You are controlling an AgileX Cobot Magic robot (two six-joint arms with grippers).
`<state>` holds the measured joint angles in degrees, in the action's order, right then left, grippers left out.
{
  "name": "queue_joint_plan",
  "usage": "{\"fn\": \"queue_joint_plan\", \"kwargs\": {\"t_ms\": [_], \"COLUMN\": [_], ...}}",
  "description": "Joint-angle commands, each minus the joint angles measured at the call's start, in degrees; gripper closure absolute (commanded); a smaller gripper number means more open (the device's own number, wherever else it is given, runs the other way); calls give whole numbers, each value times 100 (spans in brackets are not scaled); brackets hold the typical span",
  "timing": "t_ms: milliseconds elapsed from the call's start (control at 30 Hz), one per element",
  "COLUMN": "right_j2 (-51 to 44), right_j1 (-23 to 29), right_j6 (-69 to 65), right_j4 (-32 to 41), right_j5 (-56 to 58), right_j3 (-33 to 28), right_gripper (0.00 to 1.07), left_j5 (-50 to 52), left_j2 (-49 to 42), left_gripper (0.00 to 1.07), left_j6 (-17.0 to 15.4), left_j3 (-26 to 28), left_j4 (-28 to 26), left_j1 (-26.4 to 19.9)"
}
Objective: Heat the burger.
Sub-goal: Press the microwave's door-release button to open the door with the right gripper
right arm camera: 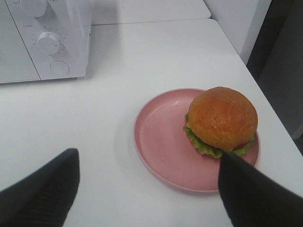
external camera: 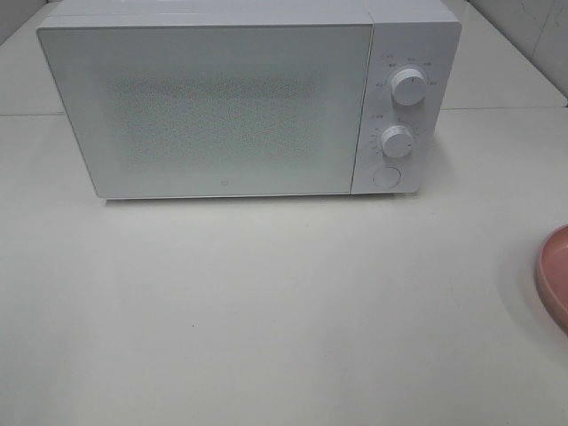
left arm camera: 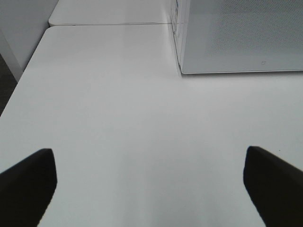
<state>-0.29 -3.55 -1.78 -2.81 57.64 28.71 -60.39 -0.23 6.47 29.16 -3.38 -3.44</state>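
Nothing's done yet: the microwave point(external camera: 213, 106) door is shut, and the burger point(right arm camera: 221, 120) sits on the pink plate point(right arm camera: 161, 142), off to the microwave's right on the tabletop point(external camera: 266, 302). Your left claw point(left arm camera: 150, 187) gapes wide and empty. Your right claw point(right arm camera: 149, 189) stands open beside the burger, gripping nothing. From the high camera only the plate's rim shows (burger and arms cut off).

A smooth matte white tabletop point(external camera: 266, 311) spreads before the boxy white microwave oven point(external camera: 222, 106). A seam beside it meets a second white table point(external camera: 506, 75), under soft even light.
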Motion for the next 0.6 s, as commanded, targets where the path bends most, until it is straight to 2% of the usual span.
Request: {"fn": "queue_joint_plan", "kwargs": {"t_ms": [33,600], "right_j2": [-166,-149], "right_j1": [-23,-23], "right_j6": [63,69], "right_j4": [46,46], "right_j5": [-40,-109], "right_j3": [-6,46], "right_gripper": [35,36], "left_j5": [46,46], "left_j2": [-103,-103], "left_gripper": [2,2], "left_j6": [6,6], "left_j3": [-17,-17], "left_j4": [-23,-23], "left_j1": [34,34]}}
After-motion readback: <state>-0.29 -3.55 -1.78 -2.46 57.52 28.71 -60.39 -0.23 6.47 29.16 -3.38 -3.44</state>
